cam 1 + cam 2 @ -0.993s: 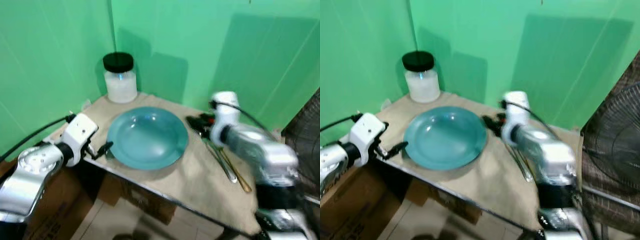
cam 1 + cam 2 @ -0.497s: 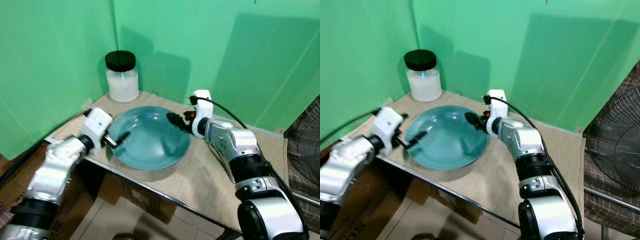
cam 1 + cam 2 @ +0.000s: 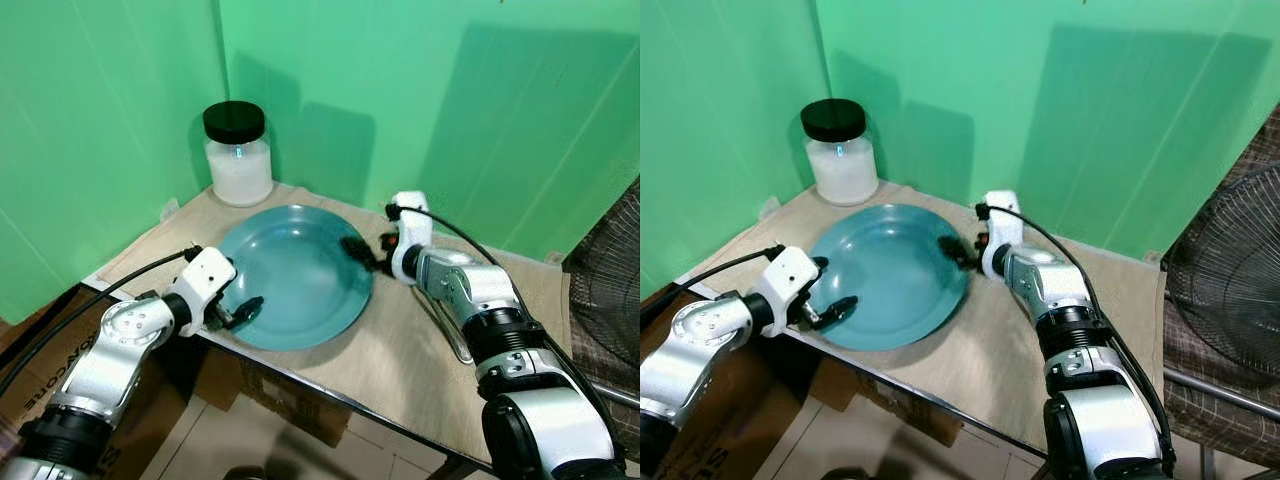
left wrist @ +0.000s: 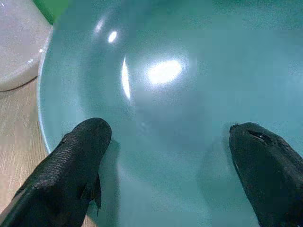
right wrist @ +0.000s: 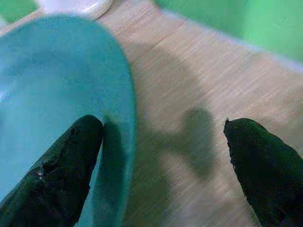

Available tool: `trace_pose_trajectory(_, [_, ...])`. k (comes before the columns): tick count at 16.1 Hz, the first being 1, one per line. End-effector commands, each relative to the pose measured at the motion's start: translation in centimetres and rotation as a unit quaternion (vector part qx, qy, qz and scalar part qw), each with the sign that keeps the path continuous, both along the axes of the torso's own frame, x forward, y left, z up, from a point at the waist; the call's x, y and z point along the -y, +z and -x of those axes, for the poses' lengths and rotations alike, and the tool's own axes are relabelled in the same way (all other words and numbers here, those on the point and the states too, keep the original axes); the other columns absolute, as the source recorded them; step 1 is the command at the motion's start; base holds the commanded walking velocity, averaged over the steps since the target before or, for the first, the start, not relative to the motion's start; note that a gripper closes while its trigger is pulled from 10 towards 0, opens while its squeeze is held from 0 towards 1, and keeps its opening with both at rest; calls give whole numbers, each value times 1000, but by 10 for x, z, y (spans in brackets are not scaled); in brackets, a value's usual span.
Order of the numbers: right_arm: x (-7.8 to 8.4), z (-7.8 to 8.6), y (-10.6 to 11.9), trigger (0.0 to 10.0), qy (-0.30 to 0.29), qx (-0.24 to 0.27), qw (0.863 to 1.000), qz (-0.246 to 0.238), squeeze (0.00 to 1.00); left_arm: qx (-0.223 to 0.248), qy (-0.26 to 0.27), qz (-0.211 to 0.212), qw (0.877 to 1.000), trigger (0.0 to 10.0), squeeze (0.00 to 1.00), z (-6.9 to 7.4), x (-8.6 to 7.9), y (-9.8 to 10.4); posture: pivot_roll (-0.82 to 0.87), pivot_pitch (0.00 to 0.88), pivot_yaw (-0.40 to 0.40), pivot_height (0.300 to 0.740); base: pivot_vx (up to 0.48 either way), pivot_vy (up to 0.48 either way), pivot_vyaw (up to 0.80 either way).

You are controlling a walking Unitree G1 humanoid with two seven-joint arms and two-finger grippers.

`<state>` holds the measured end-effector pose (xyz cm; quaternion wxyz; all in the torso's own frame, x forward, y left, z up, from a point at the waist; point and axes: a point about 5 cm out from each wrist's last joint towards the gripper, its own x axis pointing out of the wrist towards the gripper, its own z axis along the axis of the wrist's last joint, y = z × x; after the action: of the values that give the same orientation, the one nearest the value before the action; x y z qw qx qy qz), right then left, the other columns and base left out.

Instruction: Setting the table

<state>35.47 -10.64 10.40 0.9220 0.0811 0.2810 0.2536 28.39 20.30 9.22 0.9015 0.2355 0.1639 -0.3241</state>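
A round teal plate [image 3: 295,275] lies on the tan table [image 3: 400,360]. My left gripper [image 3: 243,308] is at the plate's near-left rim. In the left wrist view it [image 4: 168,132] is open, both black fingers [image 4: 71,170] over the plate's inside. My right gripper [image 3: 356,248] is at the plate's far-right rim, open. In the right wrist view it [image 5: 163,127] straddles that rim, one finger [image 5: 71,161] over the plate and the other over bare table. Silver cutlery [image 3: 452,335] lies right of the plate, partly hidden by my right arm.
A white jar with a black lid [image 3: 238,152] stands at the table's back left corner against green walls. A fan [image 3: 1230,290] is close on the right. Cardboard boxes [image 3: 30,370] sit on the floor below the table's front-left edge.
My right gripper swung from above the cutlery to the plate's far-right rim. My left gripper moved from the table edge onto the plate's near-left rim. The plate stayed put.
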Motion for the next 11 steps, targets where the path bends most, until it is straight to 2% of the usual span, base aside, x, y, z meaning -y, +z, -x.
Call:
trace_pose_trajectory(1, [-1, 1, 1, 10000, 19, -14, 1000, -14, 0, -26, 4, -19, 999, 10000, 0, 6, -7, -12, 166, 0, -28, 740, 0, 0, 0])
trace_pose_trajectory(2, [-3, 3, 0, 9137, 33, -35, 998, -32, 0, -26, 4, -20, 999, 10000, 0, 5, -7, -12, 164, 0, -27, 740, 0, 0, 0])
trace_pose_trajectory(3, [-4, 4, -1, 3255, 35, -43, 998, -40, 0, -25, 5, -20, 999, 10000, 0, 5, -7, -12, 165, 0, -28, 740, 0, 0, 0])
trace_pose_trajectory(4, [-4, 5, 0, 0, 37, -52, 996, -54, 0, -25, 6, -20, 999, 10000, 0, 5, -6, -12, 165, 0, -28, 740, 0, 0, 0])
trace_pose_trajectory(7, [-4, 5, 1, 0, 35, -67, 994, -79, 0, -22, 9, -20, 1000, 10000, 0, 3, -6, -12, 163, 0, -24, 740, 0, 0, 0])
trace_pose_trajectory(11, [-5, 9, 1, 0, 47, -78, 992, -87, 0, -18, 15, -24, 999, 10000, 0, 0, -8, -11, 159, 0, -19, 740, 0, 0, 0])
